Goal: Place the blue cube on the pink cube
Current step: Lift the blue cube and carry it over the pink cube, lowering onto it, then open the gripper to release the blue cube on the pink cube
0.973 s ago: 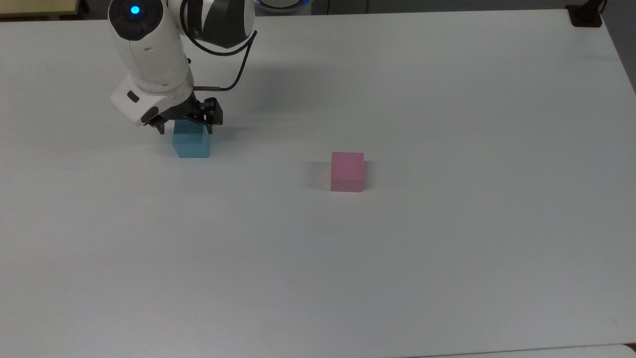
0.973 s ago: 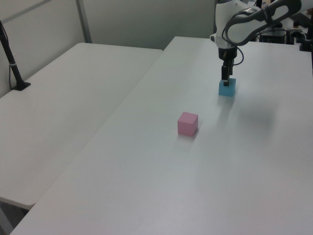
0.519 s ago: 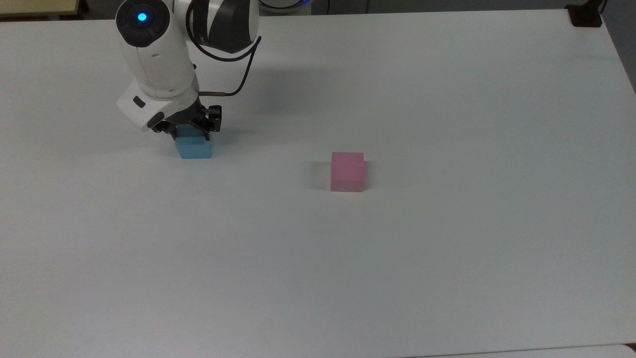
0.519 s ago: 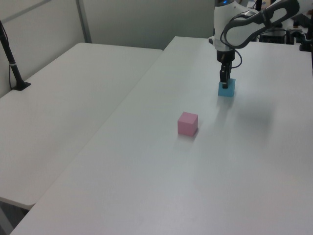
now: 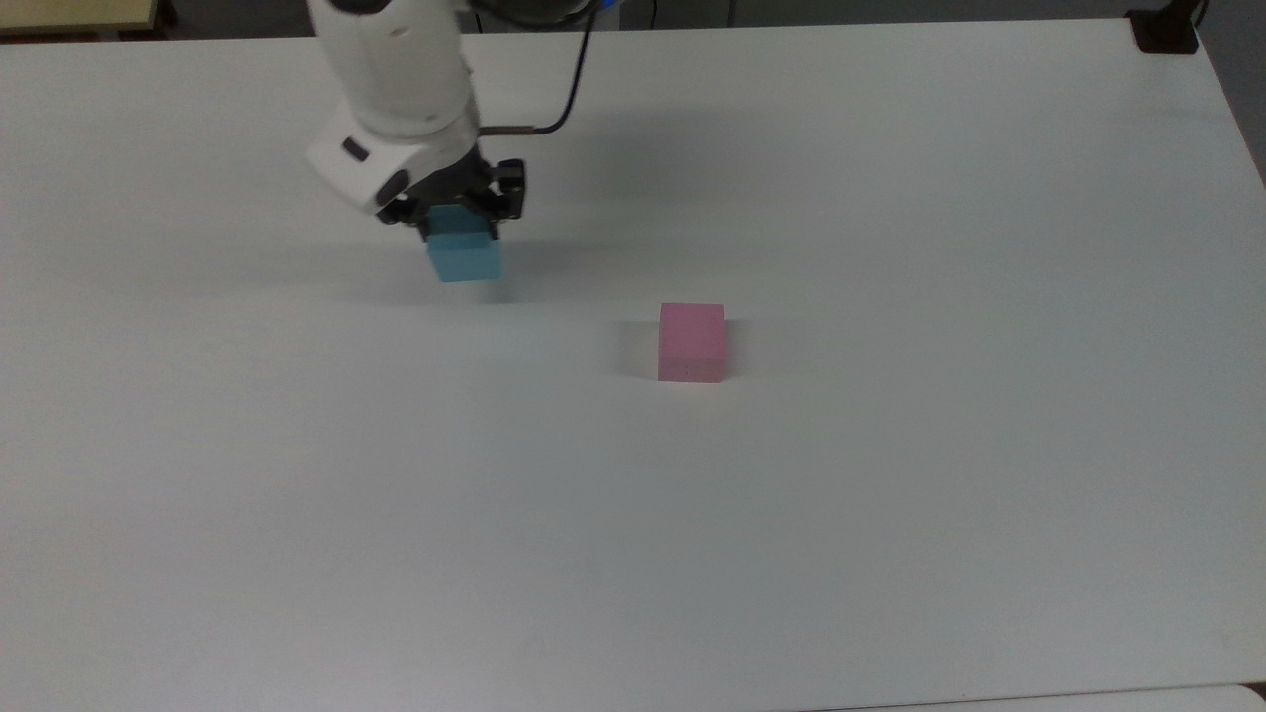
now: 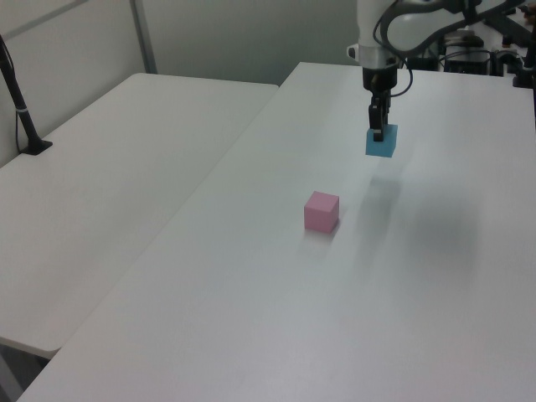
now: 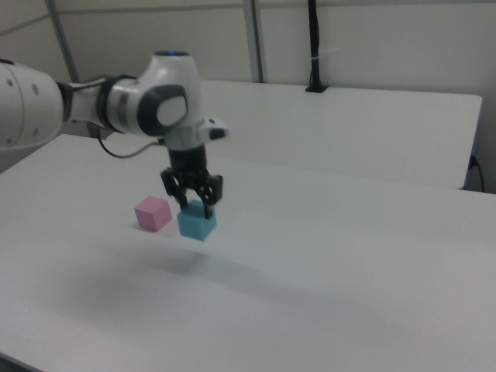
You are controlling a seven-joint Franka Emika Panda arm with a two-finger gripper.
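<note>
Above the table [image 5: 890, 514], the gripper [image 5: 457, 220] held the blue cube [image 5: 465, 259] clear of the surface, its jaws closed on the cube's upper part; the right view showed the cube [image 7: 197, 223] hanging free with its shadow well below it on the tabletop. The pink cube [image 5: 691, 341] sat alone on the table, apart from the blue one, toward the top view's right and a little nearer that camera. So the pick-up looked done: grasp and lift were complete, while the carry across, the alignment over the pink cube and the release all remained. Compared with half a second earlier, when the blue cube rested on the table with the gripper down around it, the cube had come off the surface and shifted toward the top view's right, closing part of the gap to the pink cube; in the left view it [image 6: 381, 141] stood higher over its former spot. The pink cube [image 6: 322, 211] had not moved.
</note>
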